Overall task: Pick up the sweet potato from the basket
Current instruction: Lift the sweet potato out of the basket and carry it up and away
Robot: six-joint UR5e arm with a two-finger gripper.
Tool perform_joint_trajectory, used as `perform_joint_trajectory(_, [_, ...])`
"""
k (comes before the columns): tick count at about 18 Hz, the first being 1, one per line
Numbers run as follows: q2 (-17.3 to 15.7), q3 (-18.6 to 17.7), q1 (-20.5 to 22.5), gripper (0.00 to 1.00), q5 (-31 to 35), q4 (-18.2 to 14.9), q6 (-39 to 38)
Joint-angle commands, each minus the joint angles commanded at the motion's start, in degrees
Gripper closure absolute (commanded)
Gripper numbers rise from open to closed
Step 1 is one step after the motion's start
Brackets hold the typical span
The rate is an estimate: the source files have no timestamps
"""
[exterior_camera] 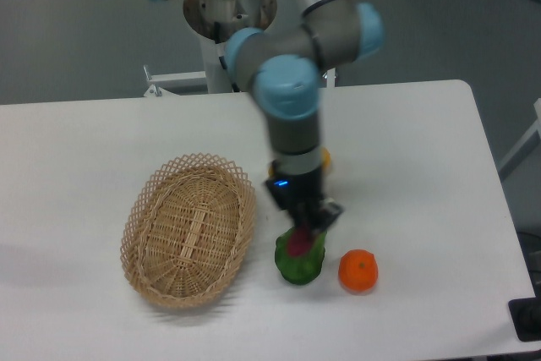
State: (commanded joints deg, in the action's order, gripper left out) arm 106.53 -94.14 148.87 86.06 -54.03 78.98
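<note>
Lower centre of frame: end effector (302, 234) clamped on sweet potato (298, 243), clear of empty basket (188, 230) at left, above leafy green (300, 265). Best carried steady, grip firm, avoiding orange (358, 270).
</note>
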Motion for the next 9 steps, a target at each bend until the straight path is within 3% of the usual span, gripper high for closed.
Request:
perform_joint_trajectory(4, [-0.8,2.1,4.8,0.72,-1.9,-4.9,8.2])
perform_joint_trajectory(9, [-1.6,2.1,6.3,0.72,-1.9,-5.1,10.0])
